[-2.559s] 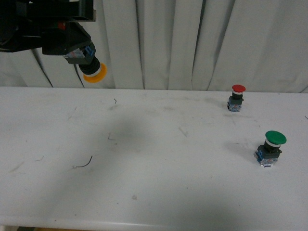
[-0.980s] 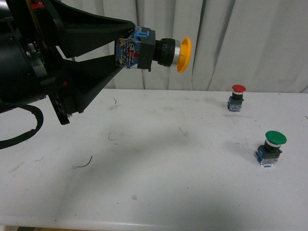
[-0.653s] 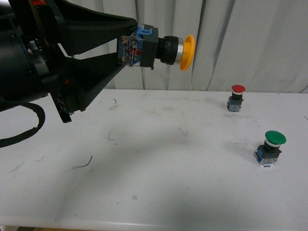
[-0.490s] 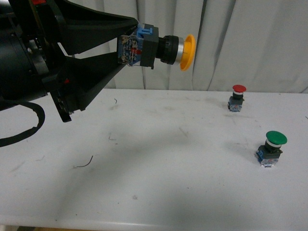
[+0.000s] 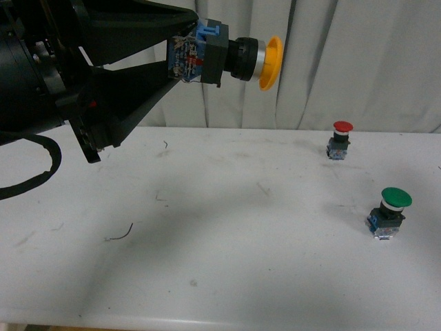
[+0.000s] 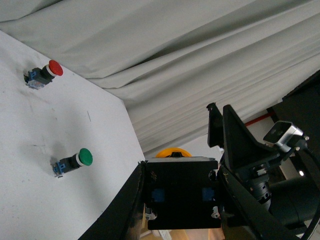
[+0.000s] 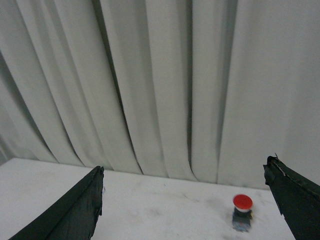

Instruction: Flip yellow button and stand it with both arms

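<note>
A pale pleated curtain hangs behind the yellow button, and the white table lies well below it. The black left arm reaches in from the button's left. The left gripper has its two fingers closed onto the button's blue contact block, holding the button in the air on its side with the yellow cap pointing to the robot's right. In the right wrist view the right gripper is spread wide with nothing between its fingers. The green-capped button stands upright on the table, far to the yellow button's right and farther from the camera. The red-capped button stands upright to the green one's left, close to the curtain.
</note>
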`<state>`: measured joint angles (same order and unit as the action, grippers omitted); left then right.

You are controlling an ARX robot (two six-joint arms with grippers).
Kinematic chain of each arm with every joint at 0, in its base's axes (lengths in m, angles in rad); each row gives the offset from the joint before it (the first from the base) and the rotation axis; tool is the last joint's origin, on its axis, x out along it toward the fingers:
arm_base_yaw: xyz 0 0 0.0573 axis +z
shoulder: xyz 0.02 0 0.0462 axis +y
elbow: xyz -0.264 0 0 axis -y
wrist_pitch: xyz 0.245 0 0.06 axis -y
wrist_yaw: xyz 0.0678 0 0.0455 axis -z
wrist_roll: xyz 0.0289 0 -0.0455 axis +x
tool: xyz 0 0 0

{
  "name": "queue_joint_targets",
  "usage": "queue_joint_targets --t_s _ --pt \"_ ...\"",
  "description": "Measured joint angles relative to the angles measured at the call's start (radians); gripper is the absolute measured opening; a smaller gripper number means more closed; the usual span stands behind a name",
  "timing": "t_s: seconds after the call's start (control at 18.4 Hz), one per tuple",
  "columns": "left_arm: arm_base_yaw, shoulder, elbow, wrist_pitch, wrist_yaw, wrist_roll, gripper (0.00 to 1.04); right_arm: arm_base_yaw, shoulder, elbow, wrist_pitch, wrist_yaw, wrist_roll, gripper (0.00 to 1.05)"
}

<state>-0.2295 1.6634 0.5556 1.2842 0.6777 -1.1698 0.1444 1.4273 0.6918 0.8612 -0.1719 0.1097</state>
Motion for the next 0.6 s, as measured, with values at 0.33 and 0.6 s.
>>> queue_joint_targets --t_s 0.33,0.6 --pt "-0.003 -0.004 0.001 0.000 0.002 0.000 0.36 -0.075 0.080 -0.101 0.383 -0.363 0.383 0.98" --pt "-0.006 -0.006 0.003 0.000 -0.001 0.000 0.36 -0.068 0.258 -0.130 0.424 -0.473 0.834 0.98"
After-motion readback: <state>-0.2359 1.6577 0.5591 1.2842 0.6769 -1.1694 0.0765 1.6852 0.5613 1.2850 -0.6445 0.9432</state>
